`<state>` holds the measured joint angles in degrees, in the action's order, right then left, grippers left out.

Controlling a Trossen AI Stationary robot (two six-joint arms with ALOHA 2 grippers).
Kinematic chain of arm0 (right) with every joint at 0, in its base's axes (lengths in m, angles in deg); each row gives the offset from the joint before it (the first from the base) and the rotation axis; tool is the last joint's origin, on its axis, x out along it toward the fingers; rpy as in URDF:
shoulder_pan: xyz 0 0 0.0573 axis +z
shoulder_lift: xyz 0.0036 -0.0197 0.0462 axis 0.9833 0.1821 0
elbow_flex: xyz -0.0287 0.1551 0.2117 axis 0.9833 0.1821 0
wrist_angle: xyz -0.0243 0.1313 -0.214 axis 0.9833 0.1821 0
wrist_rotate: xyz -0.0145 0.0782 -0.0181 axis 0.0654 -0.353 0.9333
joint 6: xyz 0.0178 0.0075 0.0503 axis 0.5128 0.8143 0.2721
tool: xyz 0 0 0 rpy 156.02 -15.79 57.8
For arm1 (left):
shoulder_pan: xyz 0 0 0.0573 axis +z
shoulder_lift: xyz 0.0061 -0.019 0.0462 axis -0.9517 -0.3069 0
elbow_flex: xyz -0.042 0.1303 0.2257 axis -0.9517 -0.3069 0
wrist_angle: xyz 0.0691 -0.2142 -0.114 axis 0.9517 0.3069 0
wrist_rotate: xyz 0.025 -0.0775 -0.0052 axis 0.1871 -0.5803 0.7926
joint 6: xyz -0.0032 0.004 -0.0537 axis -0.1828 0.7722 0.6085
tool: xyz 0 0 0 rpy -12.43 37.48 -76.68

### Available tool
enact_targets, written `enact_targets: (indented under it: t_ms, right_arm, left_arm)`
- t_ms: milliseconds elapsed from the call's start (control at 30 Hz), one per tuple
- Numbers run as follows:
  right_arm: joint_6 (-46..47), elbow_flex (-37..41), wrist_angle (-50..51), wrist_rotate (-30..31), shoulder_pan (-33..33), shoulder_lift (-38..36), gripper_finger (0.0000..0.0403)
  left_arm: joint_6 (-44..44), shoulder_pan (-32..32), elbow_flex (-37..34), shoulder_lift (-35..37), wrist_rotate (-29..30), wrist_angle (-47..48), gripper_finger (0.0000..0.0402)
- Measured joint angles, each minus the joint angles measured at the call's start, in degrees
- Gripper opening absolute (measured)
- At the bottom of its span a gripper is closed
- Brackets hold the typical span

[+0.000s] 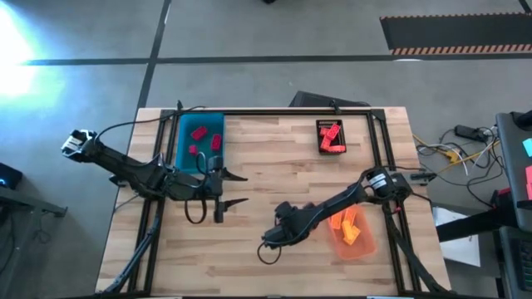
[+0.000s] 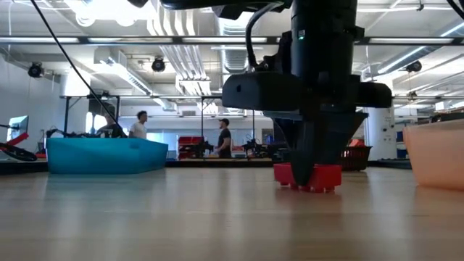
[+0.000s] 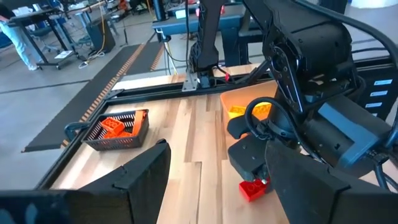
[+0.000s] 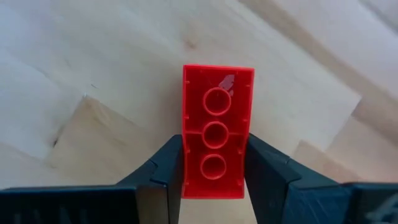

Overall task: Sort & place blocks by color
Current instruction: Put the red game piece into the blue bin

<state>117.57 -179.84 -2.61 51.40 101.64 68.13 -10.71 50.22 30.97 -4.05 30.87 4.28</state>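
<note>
nearby, right pincer (image 4: 214,171) clamping red brick (image 4: 216,148), orange tray (image 1: 356,239) beside

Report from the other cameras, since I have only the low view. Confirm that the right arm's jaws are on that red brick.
Observer: Yes. In the right wrist view the right gripper has its jaws against both long sides of the red brick, which lies hollow side up.
Operator: Tell me what the black tray holds.
Observer: The high view shows orange bricks in the black tray, on the right half of the table.
Operator: Place the left arm.
Observer: The left gripper is beside the blue tray, jaws open, holding nothing.
</note>
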Motion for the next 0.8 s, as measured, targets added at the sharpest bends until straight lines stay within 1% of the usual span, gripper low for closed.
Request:
enact_targets:
  t_ms: [67, 233, 367, 500, 667, 733, 800]
  right_arm:
    - [-2.43, 0.08, 0.04, 1.84, 0.33, -0.37, 0.0119]
    - [-12.45, 0.22, -0.63, 5.91, 2.17, -3.33, 0.0119]
    - [-18.51, 0.63, -1.95, 14.02, 4.88, -7.08, 0.0119]
    - [-26.48, 2.71, -6.16, 22.3, 7.61, -11.61, 0.0119]
    - [-39.05, 9.27, -18.34, 30.79, 10.06, -17.36, 0.0119]
    - [-44.92, 12.82, -25.91, 33.35, 10.33, -19.54, 0.0119]
    - [-51.16, 17.12, -34.58, 34.39, 10.36, -21.91, 0.0119]
  left_arm:
    - [0.47, 0.0, 0.0, 0.0, 0.0, 0.04, 0.0246]
    - [0.47, 0.0, 0.0, 0.01, -0.01, 0.14, 0.0246]
    - [0.47, -0.02, 0.0, 0.02, -1.26, 0.17, 0.0246]
    - [0.53, -0.42, 0.0, 0.02, -1.9, 0.12, 0.0246]
    - [0.69, -1.86, -0.69, -0.81, -2.94, -2.9, 0.0246]
    - [0.55, -2.5, -1.4, -1.38, -5.22, -5.73, 0.0246]
    - [-0.03, -3.04, -2.65, -1.73, -7.46, -9.78, 0.0246]
